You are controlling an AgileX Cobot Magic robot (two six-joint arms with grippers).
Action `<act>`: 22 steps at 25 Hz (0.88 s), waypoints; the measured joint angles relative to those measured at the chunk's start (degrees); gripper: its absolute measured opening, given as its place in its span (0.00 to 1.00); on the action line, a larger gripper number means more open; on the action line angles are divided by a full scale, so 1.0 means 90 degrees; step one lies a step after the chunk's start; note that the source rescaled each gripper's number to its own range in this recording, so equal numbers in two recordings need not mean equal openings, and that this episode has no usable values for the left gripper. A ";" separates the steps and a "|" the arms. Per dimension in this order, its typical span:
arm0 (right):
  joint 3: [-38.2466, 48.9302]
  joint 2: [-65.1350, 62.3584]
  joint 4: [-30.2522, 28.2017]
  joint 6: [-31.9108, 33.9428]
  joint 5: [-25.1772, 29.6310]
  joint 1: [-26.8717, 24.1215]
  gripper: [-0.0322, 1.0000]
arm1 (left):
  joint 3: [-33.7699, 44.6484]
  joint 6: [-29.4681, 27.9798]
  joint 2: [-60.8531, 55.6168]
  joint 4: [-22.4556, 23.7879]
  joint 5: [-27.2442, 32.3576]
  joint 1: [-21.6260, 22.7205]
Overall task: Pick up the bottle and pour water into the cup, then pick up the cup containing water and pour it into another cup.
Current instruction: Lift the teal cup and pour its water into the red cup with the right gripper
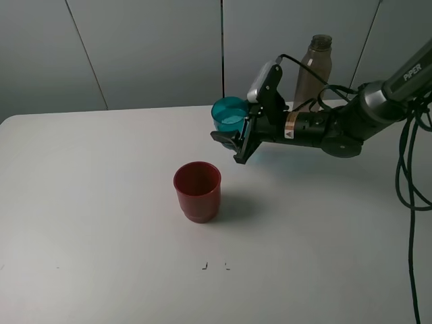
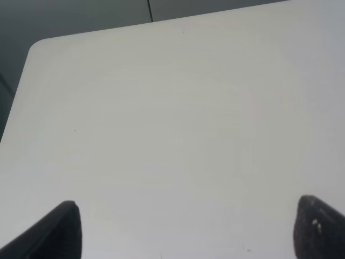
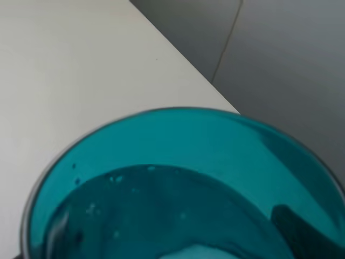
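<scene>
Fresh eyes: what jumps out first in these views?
The translucent teal-blue plastic tumbler, water inside, is clamped in the right gripper above the white table. Next comes the wide dark red plastic cup, standing nearer the camera and left of it. The tall smoky grey-brown plastic bottle stands upright behind the arm.

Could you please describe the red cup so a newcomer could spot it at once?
Start at the white table; near its middle one cup stands alone. It is the red cup: opaque dark red, wider than the translucent teal cup held behind it, shorter than the grey-brown bottle at the back.
</scene>
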 joint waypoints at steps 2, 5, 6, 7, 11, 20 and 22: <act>0.0160 -0.0098 0.0000 -0.0193 -0.0013 0.0000 0.08 | 0.0000 0.0000 0.0000 0.0000 0.0000 0.0000; 0.0289 -0.0223 0.0000 -0.0397 -0.0013 0.0000 0.08 | 0.0000 0.0000 0.0000 0.0000 0.0000 0.0000; 0.0300 -0.0267 -0.0016 -0.0429 -0.0026 0.0000 0.08 | 0.0000 0.0000 0.0000 0.0000 0.0000 0.0000; 0.0300 -0.0312 -0.0016 -0.0455 -0.0056 0.0000 0.08 | 0.0000 0.0000 0.0000 0.0000 0.0000 0.0000; 0.0300 -0.0395 -0.0003 -0.0479 -0.0262 0.0000 0.08 | 0.0000 0.0000 0.0000 0.0000 0.0000 0.0000; 0.0300 -0.0531 -0.0027 -0.0485 -0.0462 0.0000 0.08 | 0.0000 0.0000 0.0000 0.0000 0.0000 0.0000; 0.0300 -0.0618 -0.0042 -0.0485 -0.0462 0.0000 0.08 | 0.0000 0.0000 0.0000 0.0000 0.0000 0.0000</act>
